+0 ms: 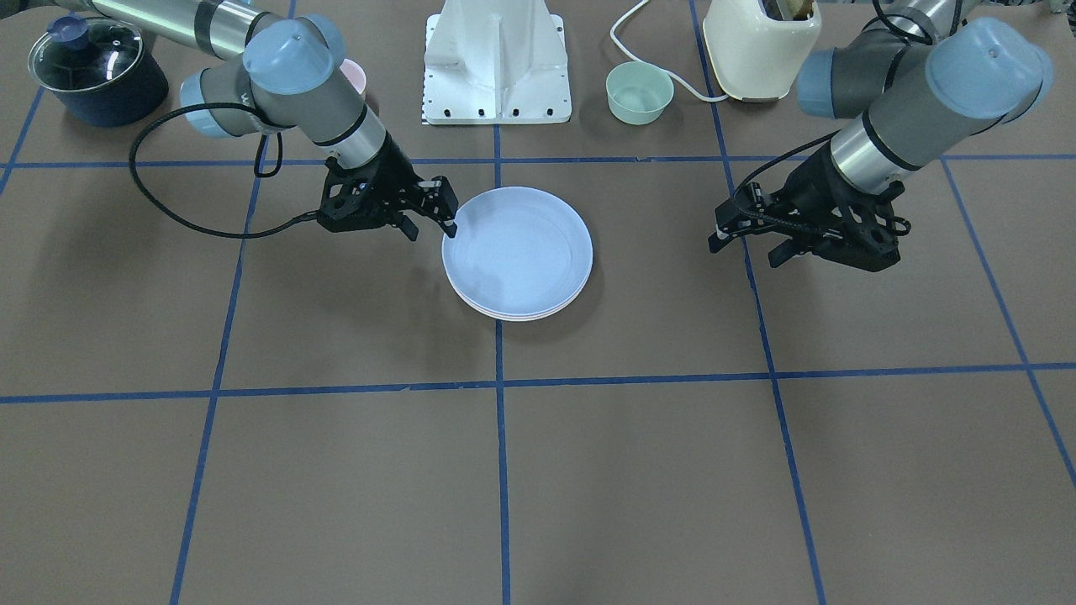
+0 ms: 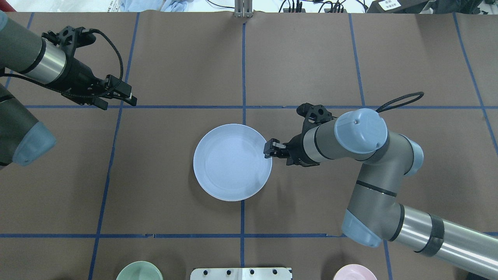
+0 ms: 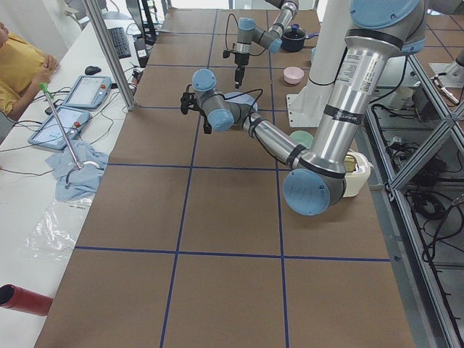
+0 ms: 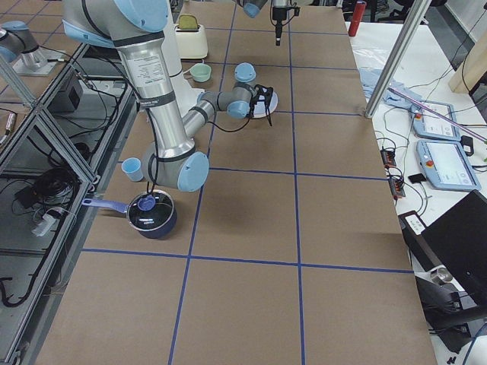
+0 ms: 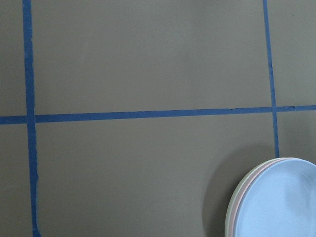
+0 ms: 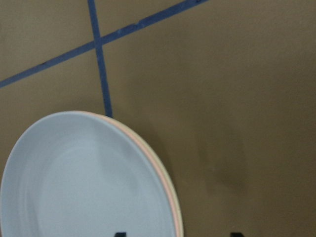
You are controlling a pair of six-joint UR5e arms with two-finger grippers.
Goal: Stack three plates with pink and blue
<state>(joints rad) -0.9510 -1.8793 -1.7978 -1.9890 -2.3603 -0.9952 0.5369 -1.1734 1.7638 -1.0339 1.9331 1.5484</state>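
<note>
Three plates lie stacked at the table's middle. The blue plate [image 1: 517,252] [image 2: 232,162] is on top, with the pink plate's rim [image 6: 167,190] and the cream plate's rim [image 6: 178,219] showing under it. The stack also shows in the left wrist view [image 5: 281,202]. My right gripper [image 1: 432,232] [image 2: 267,151] is open at the stack's edge, and in its wrist view the two fingertips stand wide apart on either side of the rim. My left gripper [image 1: 743,254] [image 2: 120,104] is open and empty, held above the table well away from the stack.
A mint-green bowl [image 1: 640,92] and a cream toaster [image 1: 761,46] stand near the robot's white base [image 1: 496,63]. A small pink bowl [image 2: 355,272] sits partly behind the right arm. A lidded dark pot [image 1: 97,71] is at the table's edge.
</note>
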